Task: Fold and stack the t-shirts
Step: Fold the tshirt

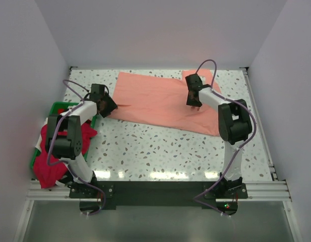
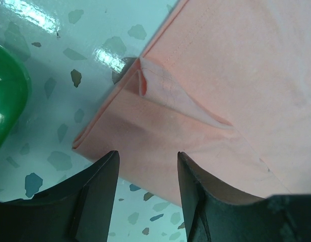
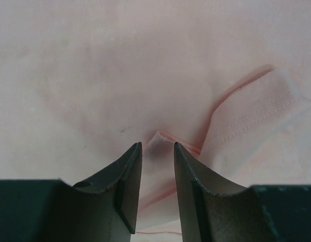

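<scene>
A salmon-pink t-shirt (image 1: pixel 155 101) lies spread on the speckled table, partly folded. My left gripper (image 1: pixel 109 107) hovers open at its near-left edge. In the left wrist view the shirt (image 2: pixel 221 75) runs under the left gripper (image 2: pixel 147 156), with a small folded flap (image 2: pixel 170 96) just ahead. My right gripper (image 1: pixel 194 104) stands over the shirt's right part. There the right gripper (image 3: pixel 158 146) is open by a narrow gap, with a small raised peak of cloth (image 3: pixel 160 138) at its tips and a sleeve (image 3: pixel 256 111) to the right. A crimson red t-shirt (image 1: pixel 54 156) hangs over the bin.
A green plastic bin (image 1: pixel 59 106) stands at the table's left edge beside the left arm; its rim (image 2: pixel 6 96) also shows in the left wrist view. White walls close in the table on three sides. Bare speckled tabletop (image 1: pixel 160 151) lies in front of the shirt.
</scene>
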{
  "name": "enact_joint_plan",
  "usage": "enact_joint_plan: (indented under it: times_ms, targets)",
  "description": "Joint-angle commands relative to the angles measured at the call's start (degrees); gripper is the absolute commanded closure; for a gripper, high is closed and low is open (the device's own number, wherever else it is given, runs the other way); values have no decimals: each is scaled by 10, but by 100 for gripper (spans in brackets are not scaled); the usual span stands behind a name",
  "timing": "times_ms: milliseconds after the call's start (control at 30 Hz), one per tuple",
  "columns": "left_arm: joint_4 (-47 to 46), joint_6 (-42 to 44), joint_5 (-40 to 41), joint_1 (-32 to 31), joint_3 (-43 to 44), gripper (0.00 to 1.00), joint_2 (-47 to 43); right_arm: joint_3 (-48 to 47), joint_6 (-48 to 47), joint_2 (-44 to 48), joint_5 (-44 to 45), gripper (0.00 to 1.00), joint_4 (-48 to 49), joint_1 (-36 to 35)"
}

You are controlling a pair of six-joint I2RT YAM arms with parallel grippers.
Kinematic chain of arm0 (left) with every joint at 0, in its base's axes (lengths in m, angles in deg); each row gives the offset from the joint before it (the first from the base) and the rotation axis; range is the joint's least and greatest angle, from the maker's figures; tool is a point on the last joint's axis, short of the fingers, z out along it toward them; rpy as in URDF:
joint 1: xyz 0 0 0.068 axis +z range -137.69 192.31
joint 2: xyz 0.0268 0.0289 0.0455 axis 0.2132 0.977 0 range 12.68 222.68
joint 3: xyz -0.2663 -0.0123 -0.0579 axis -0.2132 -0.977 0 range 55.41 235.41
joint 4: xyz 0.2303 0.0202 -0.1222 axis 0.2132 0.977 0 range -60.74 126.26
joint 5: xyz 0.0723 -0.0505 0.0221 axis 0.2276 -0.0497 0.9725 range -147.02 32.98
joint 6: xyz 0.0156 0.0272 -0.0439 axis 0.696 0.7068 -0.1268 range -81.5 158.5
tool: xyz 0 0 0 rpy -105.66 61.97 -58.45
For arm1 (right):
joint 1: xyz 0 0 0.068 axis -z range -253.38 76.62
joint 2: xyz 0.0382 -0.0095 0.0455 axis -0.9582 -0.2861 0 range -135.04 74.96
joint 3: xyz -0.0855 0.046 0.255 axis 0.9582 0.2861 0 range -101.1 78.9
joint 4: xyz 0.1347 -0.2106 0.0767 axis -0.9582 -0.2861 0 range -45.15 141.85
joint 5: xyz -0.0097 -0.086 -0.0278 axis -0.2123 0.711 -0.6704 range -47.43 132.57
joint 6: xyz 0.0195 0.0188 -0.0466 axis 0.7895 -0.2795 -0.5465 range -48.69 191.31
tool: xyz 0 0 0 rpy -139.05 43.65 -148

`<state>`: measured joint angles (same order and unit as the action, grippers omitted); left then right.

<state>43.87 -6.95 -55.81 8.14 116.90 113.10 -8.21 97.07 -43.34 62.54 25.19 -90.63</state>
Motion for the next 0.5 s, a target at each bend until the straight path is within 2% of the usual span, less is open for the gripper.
enact_joint_plan:
  times_ms: [0,267,367,467]
  targets:
    - [-19,0,-5,-1,3,46,3,-27,5,-3,12,64,-13,-1]
    - [-20,-1,-5,-1,3,46,6,-23,9,-16,19,65,-14,-2]
    - [-20,-1,-6,-1,3,46,7,-18,10,-18,17,69,-9,-2]
    - [-20,-1,-6,-1,3,46,7,-14,13,-17,17,78,-7,-1]
